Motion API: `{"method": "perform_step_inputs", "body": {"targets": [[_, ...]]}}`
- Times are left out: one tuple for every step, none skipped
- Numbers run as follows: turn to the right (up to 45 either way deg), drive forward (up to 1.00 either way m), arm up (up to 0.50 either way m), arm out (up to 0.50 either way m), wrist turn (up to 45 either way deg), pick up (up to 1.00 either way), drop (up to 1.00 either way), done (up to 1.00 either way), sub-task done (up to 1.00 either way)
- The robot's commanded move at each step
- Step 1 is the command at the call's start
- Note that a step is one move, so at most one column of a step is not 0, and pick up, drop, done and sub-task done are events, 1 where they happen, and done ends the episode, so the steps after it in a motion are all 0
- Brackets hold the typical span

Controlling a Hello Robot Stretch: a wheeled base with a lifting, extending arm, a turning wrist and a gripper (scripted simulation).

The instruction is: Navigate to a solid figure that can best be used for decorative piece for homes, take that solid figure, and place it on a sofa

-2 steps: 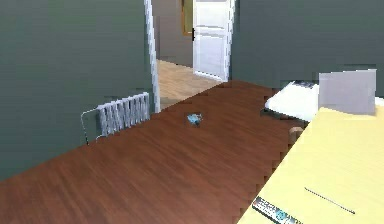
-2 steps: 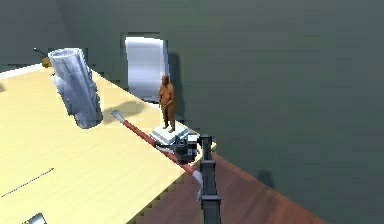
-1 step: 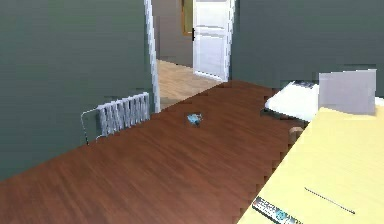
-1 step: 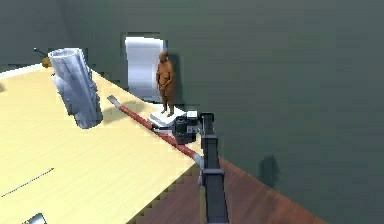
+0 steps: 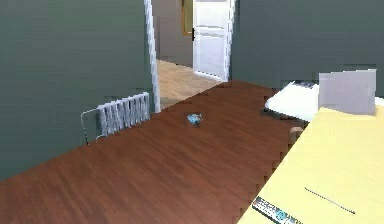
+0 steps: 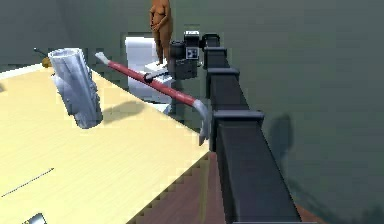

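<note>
A brown statue of a standing figure (image 6: 160,28) stands on a white block (image 6: 137,58) beyond the far edge of the yellow table (image 6: 90,160). The dark arm bar (image 6: 240,140) rises from the arm side view's bottom edge toward it. My gripper (image 6: 166,66) sits at the bar's far end, left of the two white marked squares and close to the statue's base. I cannot tell whether it holds anything, nor whether it touches the statue.
A red crowbar with grey ends (image 6: 155,83) lies slanted across the table's far corner, beside a crumpled grey object (image 6: 77,85). In the forward view are wood floor, a small blue thing (image 5: 195,120), a white radiator (image 5: 124,112), a doorway with a white door (image 5: 212,38), and the yellow table (image 5: 335,165).
</note>
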Motion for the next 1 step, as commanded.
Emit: {"method": "perform_step_inputs", "body": {"targets": [[0.0, 0.0, 0.0, 0.0, -45.0, 0.0, 0.0, 0.0, 0.0]]}}
